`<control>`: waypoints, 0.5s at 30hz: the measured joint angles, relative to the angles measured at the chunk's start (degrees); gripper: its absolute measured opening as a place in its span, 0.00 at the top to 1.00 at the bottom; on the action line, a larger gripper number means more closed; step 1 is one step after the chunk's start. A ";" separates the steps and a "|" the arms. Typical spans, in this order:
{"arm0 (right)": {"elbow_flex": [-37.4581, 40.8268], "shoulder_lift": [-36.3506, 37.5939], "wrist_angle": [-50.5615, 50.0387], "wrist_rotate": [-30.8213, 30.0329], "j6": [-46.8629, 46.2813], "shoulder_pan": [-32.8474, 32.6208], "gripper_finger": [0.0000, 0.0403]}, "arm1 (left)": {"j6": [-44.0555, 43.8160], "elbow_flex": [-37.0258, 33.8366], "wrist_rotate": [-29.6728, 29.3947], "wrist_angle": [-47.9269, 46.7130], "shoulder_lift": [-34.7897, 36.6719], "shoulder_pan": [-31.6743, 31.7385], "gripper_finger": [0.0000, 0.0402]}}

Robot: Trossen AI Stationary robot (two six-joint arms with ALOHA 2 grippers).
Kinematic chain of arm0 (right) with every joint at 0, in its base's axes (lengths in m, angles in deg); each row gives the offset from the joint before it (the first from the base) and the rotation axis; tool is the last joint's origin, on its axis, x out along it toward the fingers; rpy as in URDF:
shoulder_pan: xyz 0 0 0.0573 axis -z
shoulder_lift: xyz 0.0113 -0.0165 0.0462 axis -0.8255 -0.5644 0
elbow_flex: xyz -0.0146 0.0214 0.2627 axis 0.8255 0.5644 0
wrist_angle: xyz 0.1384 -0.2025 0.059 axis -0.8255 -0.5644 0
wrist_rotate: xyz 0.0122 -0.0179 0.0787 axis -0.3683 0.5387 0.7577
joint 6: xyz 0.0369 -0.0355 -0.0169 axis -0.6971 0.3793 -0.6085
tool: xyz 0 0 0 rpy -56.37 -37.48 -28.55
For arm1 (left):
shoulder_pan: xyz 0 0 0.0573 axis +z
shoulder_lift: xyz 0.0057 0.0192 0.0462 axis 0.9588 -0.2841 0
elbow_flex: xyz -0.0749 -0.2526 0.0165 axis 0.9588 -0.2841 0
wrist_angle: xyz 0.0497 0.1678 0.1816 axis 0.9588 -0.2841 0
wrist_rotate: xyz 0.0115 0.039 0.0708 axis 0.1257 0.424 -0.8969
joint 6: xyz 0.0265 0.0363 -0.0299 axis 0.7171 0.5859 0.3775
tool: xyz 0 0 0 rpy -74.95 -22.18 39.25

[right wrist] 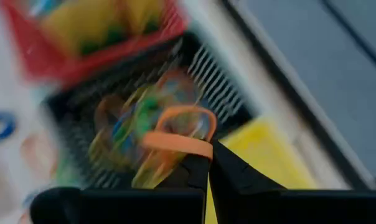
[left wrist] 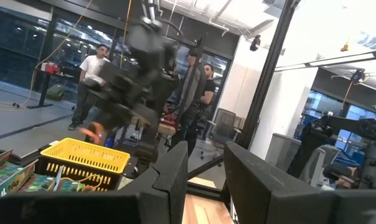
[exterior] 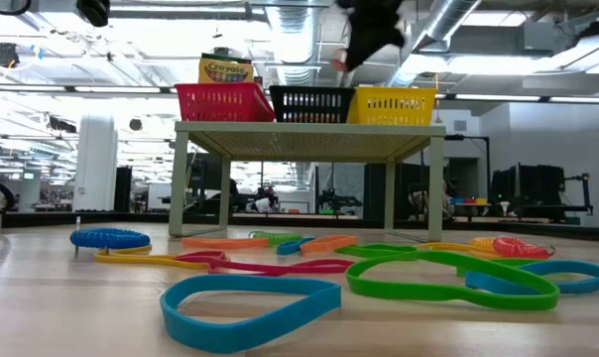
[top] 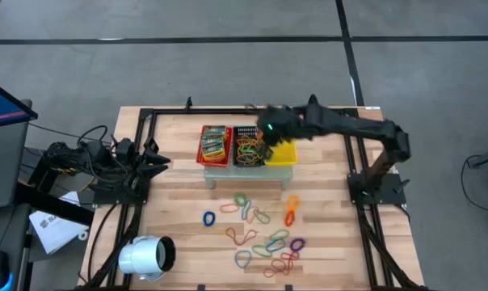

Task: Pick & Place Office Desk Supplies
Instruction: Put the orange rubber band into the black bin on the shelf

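Pinched in the shut right gripper [right wrist: 208, 155]: a thin orange rubber-band loop [right wrist: 178, 132], dangling over the black mesh basket [top: 247, 149] of bands; light, floppy, best nipped on a single strand. Alongside: red mesh basket [top: 214, 145] of packets, yellow mesh basket [top: 283, 153]. Parked at the table's left edge, left gripper [top: 157, 162], fingers [left wrist: 169, 180] narrowly parted, empty
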 joint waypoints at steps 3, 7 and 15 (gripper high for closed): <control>-4.58 -4.52 -0.60 0.95 4.12 3.41 1.00 | -0.02 -0.02 0.00 -0.02 0.00 0.00 0.75; -9.49 -9.59 -2.61 1.31 7.18 5.23 1.00 | -0.02 -0.02 0.00 -0.02 0.02 -0.02 0.75; -14.42 -15.63 -3.88 1.09 13.01 5.10 0.82 | -0.04 0.00 0.01 0.11 0.02 0.00 0.75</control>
